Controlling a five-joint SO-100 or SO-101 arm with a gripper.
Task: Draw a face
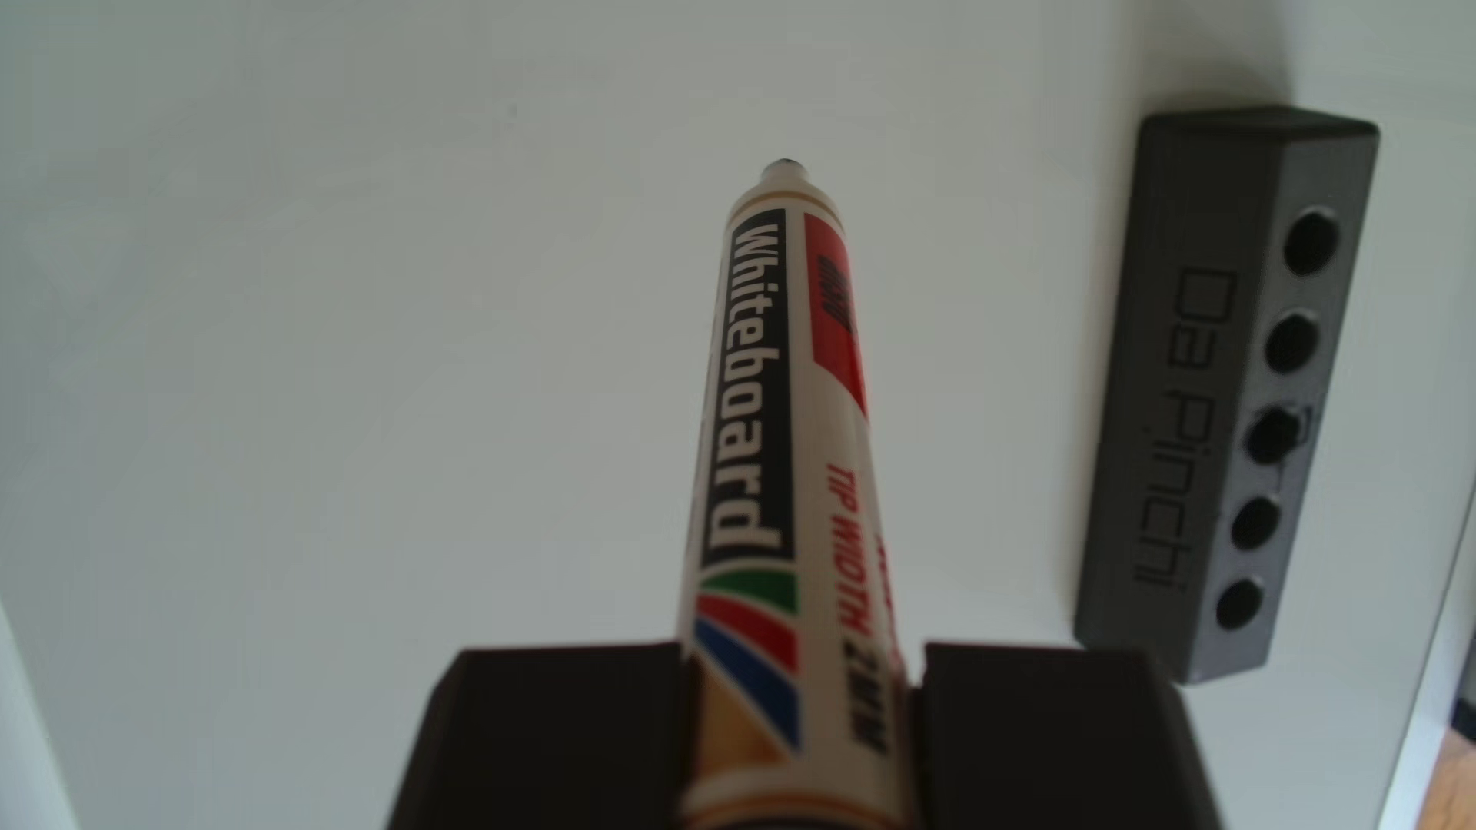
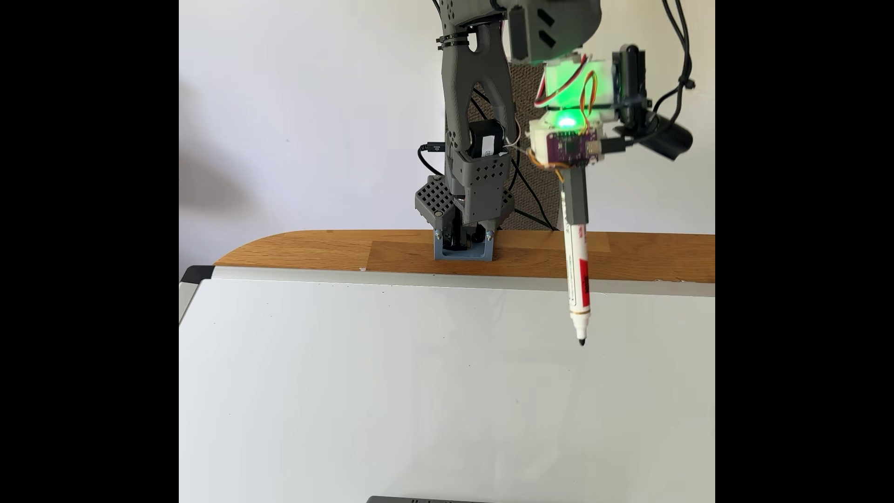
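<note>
Pincer [image 1: 799, 662] is clamped on the whiteboard marker [image 1: 771, 415], cap off, tip pointing away and hanging just above the blank whiteboard [image 2: 387, 387]. Off to its right in the other view sits a grey pen holder [image 1: 1182, 399] marked "Da Pinchi", five holes.

A wide bare stretch of the whiteboard [image 2: 387, 387] is seen left of and in front of the marker [image 2: 578, 275], with room to pass. In the other view, a dark block with five holes [image 1: 1246, 399] is set near the board's right edge and stands in the way there. The arm's base [image 2: 464, 242] is fixed behind the board's far edge.
</note>
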